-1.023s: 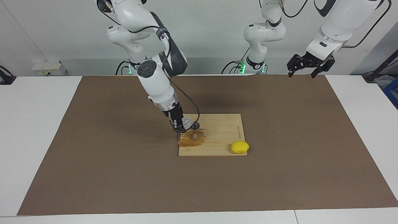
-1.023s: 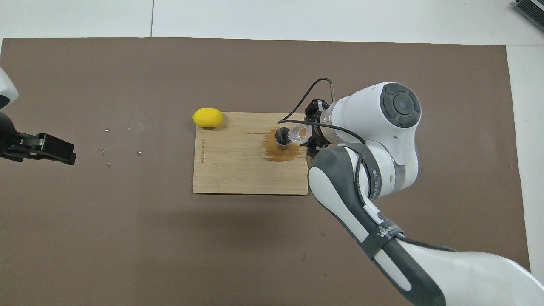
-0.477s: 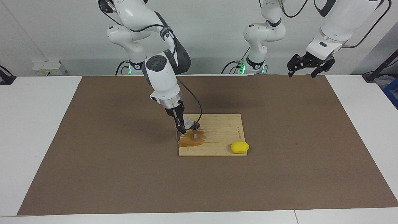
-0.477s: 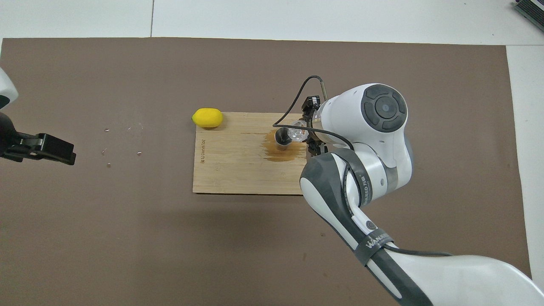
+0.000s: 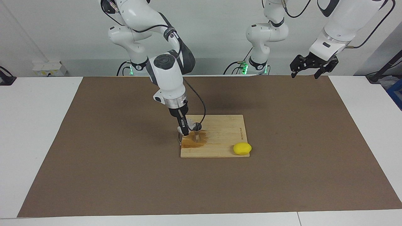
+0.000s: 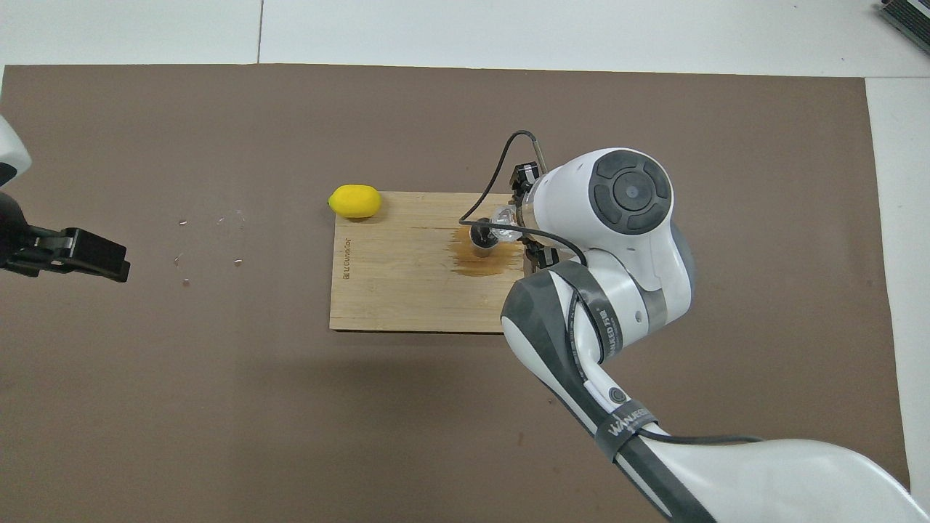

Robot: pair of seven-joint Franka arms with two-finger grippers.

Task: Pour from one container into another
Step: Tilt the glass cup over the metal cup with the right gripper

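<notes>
The right gripper is clamped on the glass, one small clear cup with a faceted sparkle, and has it tipped sideways over the board. The glass sits right between the fingers, its mouth leaning toward the jigger, which stands just beside the gripper on the board, rim nearly touching the glass. One jigger there, silver-grey metal, pinched at the waist, dark inside from above. Around its foot, directly under the gripper, a brown wet stain spreads on the wood.

Writing: a small dark mark is printed along the board's edge toward the left arm's end, too small to read for certain. A band on the right arm carries white lettering starting "WAN".

Count: one glass, one jigger, one board, one lemon, yellow, on the board's corner well apart from the gripper. A few pale specks dot the brown mat.

The left gripper waits, fingers spread apart, empty, raised over the mat's edge by its own base.
</notes>
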